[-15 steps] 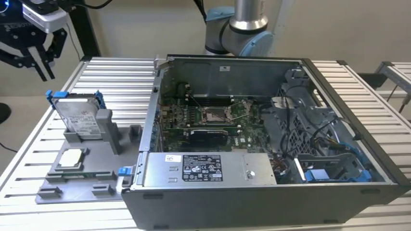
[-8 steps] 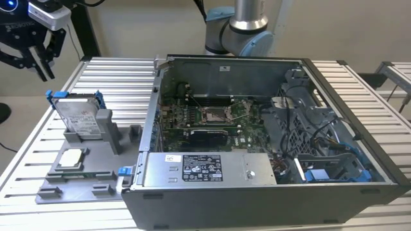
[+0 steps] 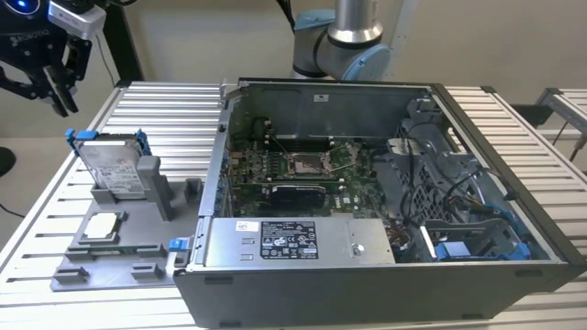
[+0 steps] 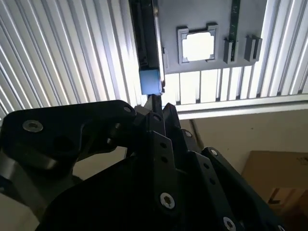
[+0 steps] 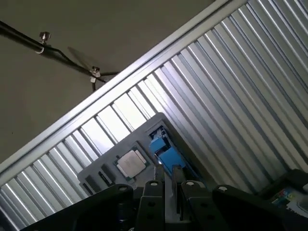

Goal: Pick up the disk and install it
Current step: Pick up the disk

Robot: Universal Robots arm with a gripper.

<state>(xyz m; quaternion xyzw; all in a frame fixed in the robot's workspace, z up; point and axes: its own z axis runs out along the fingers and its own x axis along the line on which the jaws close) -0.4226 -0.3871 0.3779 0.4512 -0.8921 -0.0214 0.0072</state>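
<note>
1. My claw (image 3: 57, 96) hangs above the desk (image 3: 165, 103) and carries nothing. I cannot tell whether it is spread or pressed together.
2. The disk (image 3: 115, 167) stands on edge in a grey stand (image 3: 158, 187), below the claw and a little toward the case (image 3: 367, 295), untouched.
3. I judge it stiff, fairly heavy and shock-shy. The smooth metal faces could slip, so I'd grip across the upper edge at the blue bracket (image 3: 81, 135).
4. The tray (image 3: 119, 256), farther from the claw than the stand, holds a chip (image 3: 103, 227). The open case, farther off still, holds the board (image 3: 303, 165) and cabling.
</note>
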